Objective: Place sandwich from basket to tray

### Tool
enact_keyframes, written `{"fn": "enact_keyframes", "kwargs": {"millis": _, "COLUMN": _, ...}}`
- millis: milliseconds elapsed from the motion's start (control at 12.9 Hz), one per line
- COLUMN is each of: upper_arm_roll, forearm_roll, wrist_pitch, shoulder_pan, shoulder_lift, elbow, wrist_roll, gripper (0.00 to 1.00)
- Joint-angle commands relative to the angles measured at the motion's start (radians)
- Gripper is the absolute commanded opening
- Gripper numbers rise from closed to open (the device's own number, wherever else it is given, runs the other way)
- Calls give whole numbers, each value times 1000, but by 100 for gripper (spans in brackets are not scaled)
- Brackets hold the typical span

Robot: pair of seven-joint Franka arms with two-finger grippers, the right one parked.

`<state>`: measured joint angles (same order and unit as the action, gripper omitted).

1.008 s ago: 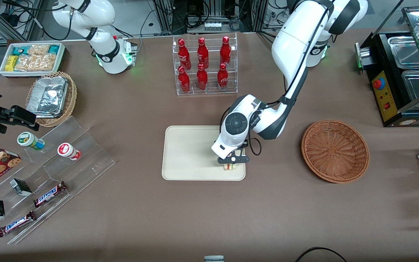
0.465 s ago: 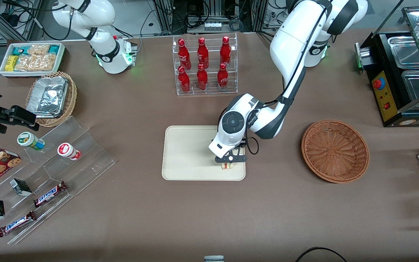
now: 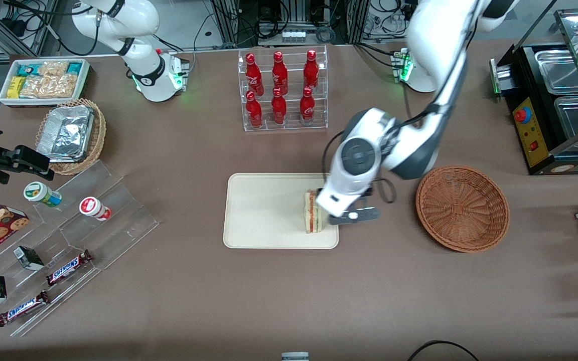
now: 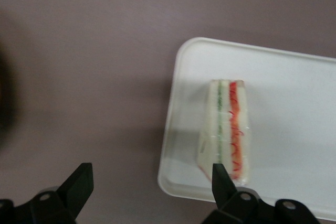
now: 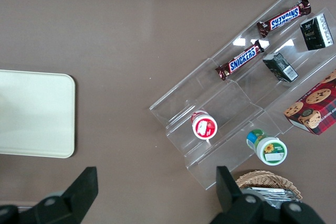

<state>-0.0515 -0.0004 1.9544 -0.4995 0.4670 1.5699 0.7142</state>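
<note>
Seeing triangular white-bread sandwich [image 3: 313,211] lying on cream rectangular tray [image 3: 259,210]; my gripper [image 3: 353,216] hovering beside, fingers wide, empty. Judging wedge soft, light, squashable; gripping flat bread faces gently.

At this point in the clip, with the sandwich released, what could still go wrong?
The sandwich sits on the tray, but right at the edge nearest the basket, standing on its side; a bump could tip it or push it off the rim. The gripper, open, hovers just past that tray edge, well above the sandwich, so a sideways retreat should clear it. The wrist view shows the sandwich beside the tray's edge, leaving little margin.
</note>
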Motion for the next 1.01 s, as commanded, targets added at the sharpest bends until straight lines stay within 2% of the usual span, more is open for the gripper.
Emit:
{"fn": "enact_keyframes", "kwargs": {"millis": 0, "upper_arm_roll": -7, "forearm_roll": 40, "wrist_pitch": -6, "shoulder_pan": 96, "shoulder_lift": -129, "elbow": 125, "wrist_roll": -28, "gripper": 100}}
{"fn": "enact_keyframes", "kwargs": {"millis": 155, "upper_arm_roll": -7, "forearm_roll": 115, "wrist_pitch": -18, "shoulder_pan": 156, "shoulder_lift": -163, "elbow": 153, "wrist_roll": -80, "gripper": 100}}
{"fn": "enact_keyframes", "kwargs": {"millis": 388, "upper_arm_roll": -8, "forearm_roll": 120, "wrist_pitch": -69, "shoulder_pan": 238, "shoulder_lift": -244, "elbow": 157, "wrist_roll": -166, "gripper": 100}}
{"fn": "enact_keyframes", "kwargs": {"millis": 698, "upper_arm_roll": -7, "forearm_roll": 96, "wrist_pitch": -236, "shoulder_pan": 274, "shoulder_lift": -372, "elbow": 153, "wrist_roll": -321, "gripper": 100}}
{"fn": "enact_keyframes", "kwargs": {"millis": 930, "upper_arm_roll": -10, "forearm_roll": 28, "wrist_pitch": -290, "shoulder_pan": 346, "shoulder_lift": -442, "elbow": 136, "wrist_roll": -459, "gripper": 100}}
